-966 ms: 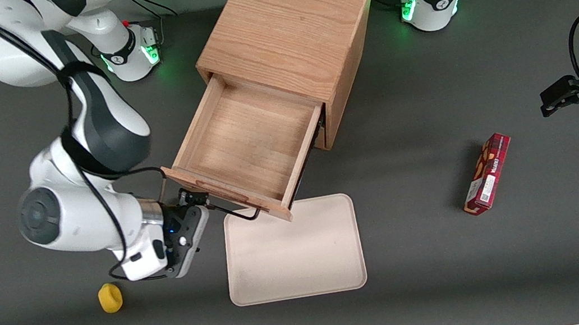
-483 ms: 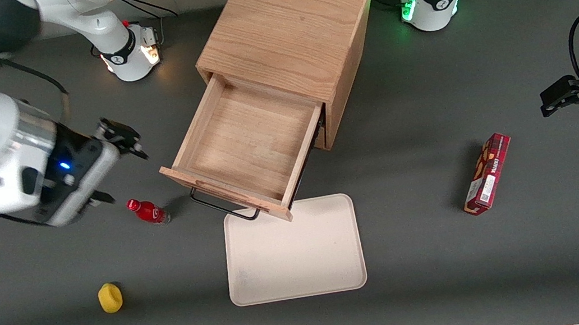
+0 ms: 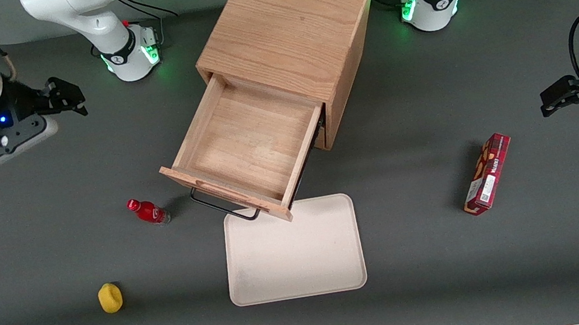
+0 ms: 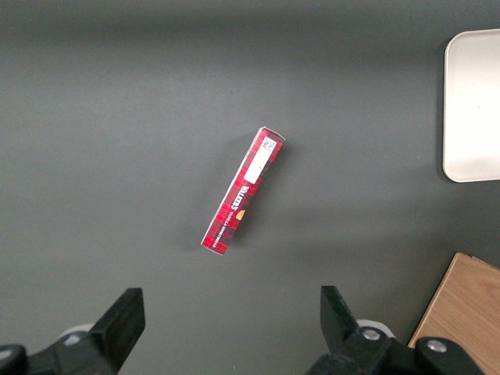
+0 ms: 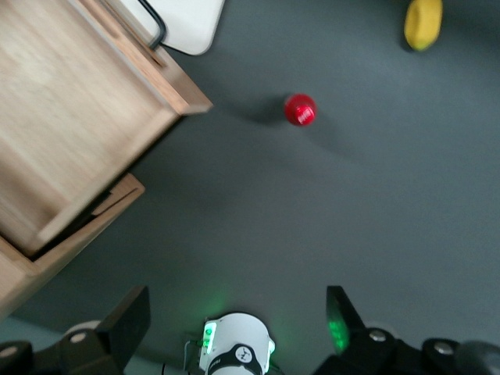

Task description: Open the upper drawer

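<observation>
The upper drawer (image 3: 250, 148) stands pulled far out of the light oak cabinet (image 3: 288, 26), so that its shallow wooden box is open to the view from above and nothing lies in it; I judge that the task is done, or very nearly. Its long black wire handle (image 3: 221, 208) hangs free at the front, just above the edge of the cream tray (image 3: 293, 252), with nothing holding it. The pincer (image 3: 66, 96) is well apart from the drawer, raised over the table (image 3: 510, 279) toward the working arm's end, near the base of that arm, and its two fingers are spread apart with nothing between them, which fits an arm that has no more need of the handle. In the right wrist view the drawer's corner and the lower drawer (image 5: 94, 226), which looks shut, show beside bare table. A small red bottle (image 3: 148, 211) stands near the drawer's front corner, and a yellow fruit (image 3: 109, 297) lies nearer to the front camera. A red box (image 3: 487, 174) lies toward the parked arm's end.
</observation>
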`<act>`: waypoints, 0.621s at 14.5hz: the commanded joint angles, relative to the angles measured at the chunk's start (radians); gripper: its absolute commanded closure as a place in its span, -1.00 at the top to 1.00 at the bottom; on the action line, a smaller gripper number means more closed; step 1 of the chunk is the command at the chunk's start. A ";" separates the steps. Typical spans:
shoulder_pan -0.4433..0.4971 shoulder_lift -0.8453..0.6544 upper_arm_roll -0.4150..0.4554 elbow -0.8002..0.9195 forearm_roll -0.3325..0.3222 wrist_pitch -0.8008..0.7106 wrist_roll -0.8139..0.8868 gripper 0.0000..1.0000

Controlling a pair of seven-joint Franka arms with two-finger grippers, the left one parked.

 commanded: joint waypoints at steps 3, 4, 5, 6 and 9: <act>0.003 -0.287 -0.112 -0.406 -0.014 0.227 0.010 1.00; 0.003 -0.280 -0.123 -0.396 -0.013 0.230 0.014 1.00; 0.001 -0.269 -0.126 -0.380 -0.011 0.229 0.016 1.00; 0.001 -0.267 -0.129 -0.372 -0.010 0.229 0.019 1.00; 0.004 -0.267 -0.137 -0.369 -0.010 0.223 0.016 1.00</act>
